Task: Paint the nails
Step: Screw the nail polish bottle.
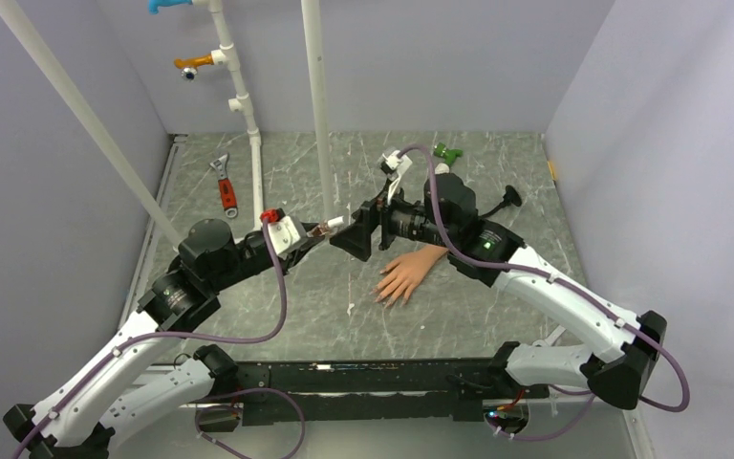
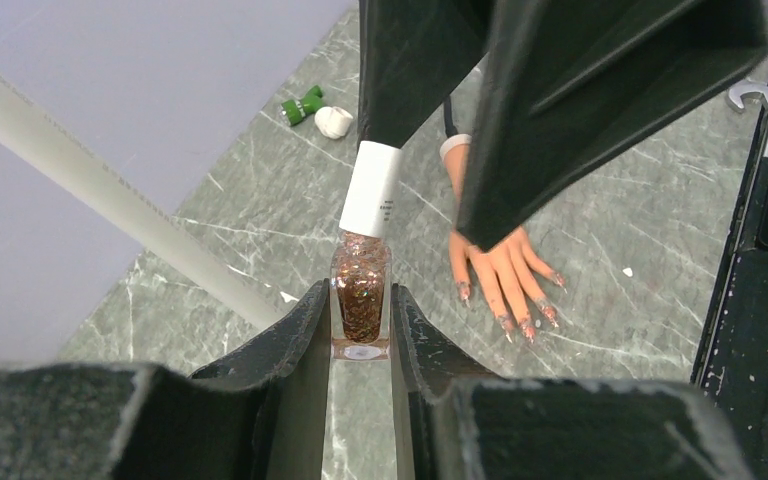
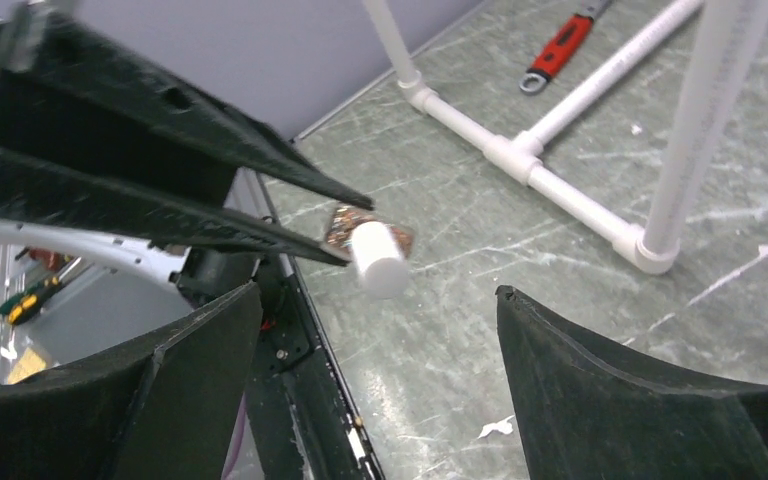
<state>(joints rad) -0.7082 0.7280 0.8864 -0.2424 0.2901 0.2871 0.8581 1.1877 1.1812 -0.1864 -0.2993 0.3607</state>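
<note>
Left pincer (image 2: 360, 300) is clamped hard on the glitter polish bottle (image 2: 361, 290). Right pincer (image 3: 378, 297) gapes wide either side of its white cap (image 3: 378, 262), gripping nothing. If I close off-centre, the cap could skid and twist the bottle loose. The mannequin hand (image 1: 404, 277) lies right of centre on the bench (image 1: 325, 316). Only the left wrist view resolves the nails (image 2: 508, 322).

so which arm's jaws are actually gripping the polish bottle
The left arm's: its jaws are shut on the glittery bottle. The right arm's stand wide open around the white cap.
</note>
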